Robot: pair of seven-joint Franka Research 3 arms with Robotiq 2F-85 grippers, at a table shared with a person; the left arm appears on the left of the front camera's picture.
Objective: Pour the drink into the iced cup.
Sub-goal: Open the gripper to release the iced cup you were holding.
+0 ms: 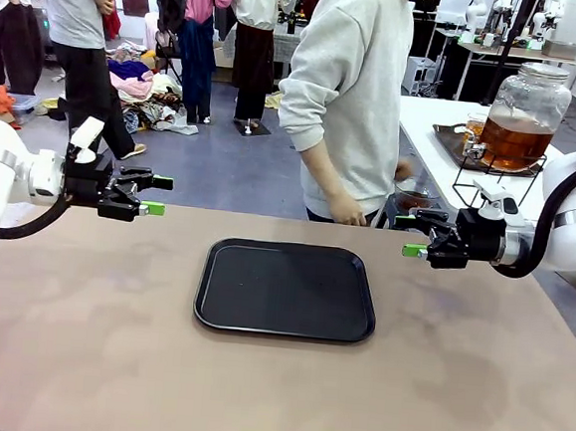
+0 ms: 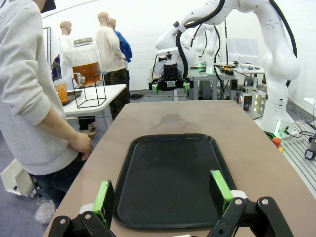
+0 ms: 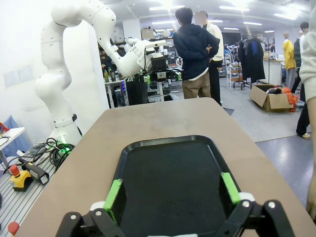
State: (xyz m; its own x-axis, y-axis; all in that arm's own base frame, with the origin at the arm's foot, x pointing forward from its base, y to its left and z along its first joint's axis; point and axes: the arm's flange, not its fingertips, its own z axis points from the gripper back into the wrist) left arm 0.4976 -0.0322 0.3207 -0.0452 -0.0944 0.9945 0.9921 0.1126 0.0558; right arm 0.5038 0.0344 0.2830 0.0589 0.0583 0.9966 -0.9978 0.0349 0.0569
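The drink (image 1: 514,142) is amber liquid in a big glass dispenser jar (image 2: 86,61) with a metal lid, standing on a wire stand on the white side table at the back right. A clear cup-like thing with pale lumps (image 2: 44,210) sits low beside the person's legs; I cannot tell if it is the iced cup. My left gripper (image 1: 156,195) hovers open and empty left of the black tray (image 1: 285,288). On the tray's right my right gripper (image 1: 409,236) hovers open and empty too. Both wrist views look over the bare tray (image 2: 173,182) (image 3: 170,182) between green pads.
A person in a grey sweatshirt stands at the table's far edge, one hand (image 1: 348,216) hanging just beyond it. A small glass of amber liquid (image 1: 474,126) stands on a dark tray beside the jar. The brown tabletop (image 1: 89,340) is bare around the tray.
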